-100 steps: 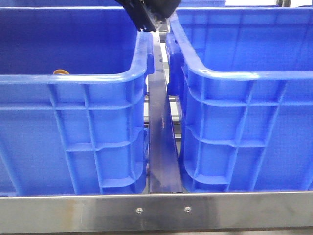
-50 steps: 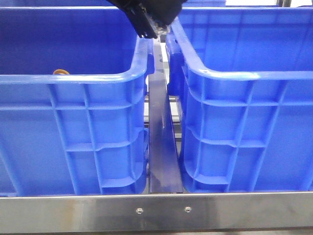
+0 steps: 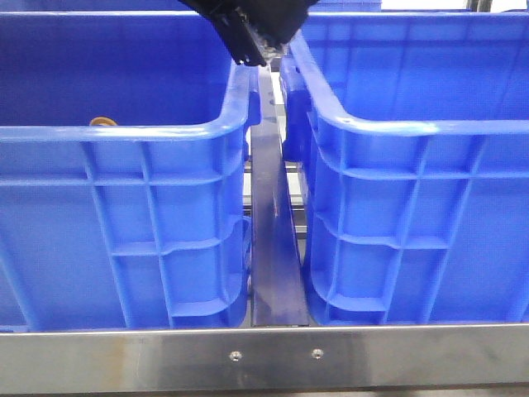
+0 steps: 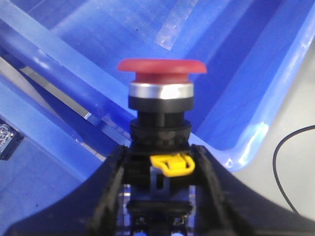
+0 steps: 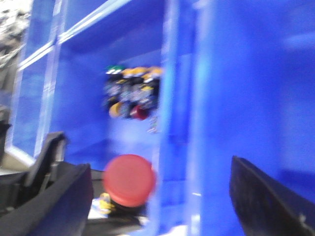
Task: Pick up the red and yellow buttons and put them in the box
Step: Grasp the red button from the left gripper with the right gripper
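Note:
My left gripper (image 4: 161,153) is shut on the dark body of the red button (image 4: 161,73), which stands upright with its cap outward. In the front view this gripper (image 3: 252,37) hangs at the top, over the gap between the two blue crates. The box (image 3: 413,128) is the right crate, with a plain blue front rim. My right gripper (image 5: 160,169) is open and empty; the red button (image 5: 129,179) shows blurred between its fingers. Yellow-capped buttons lie in a pile (image 5: 130,96) in a crate beyond.
The left blue crate (image 3: 124,132) has a plain rim, and an orange piece (image 3: 103,121) peeks over it. A dark metal rail (image 3: 273,240) runs between the crates. A steel bar (image 3: 264,356) crosses the front. A black cable (image 4: 290,162) lies on the pale surface.
The left gripper has dropped slightly lower and to the right over the gap between the crates, then held still. The crates have not moved.

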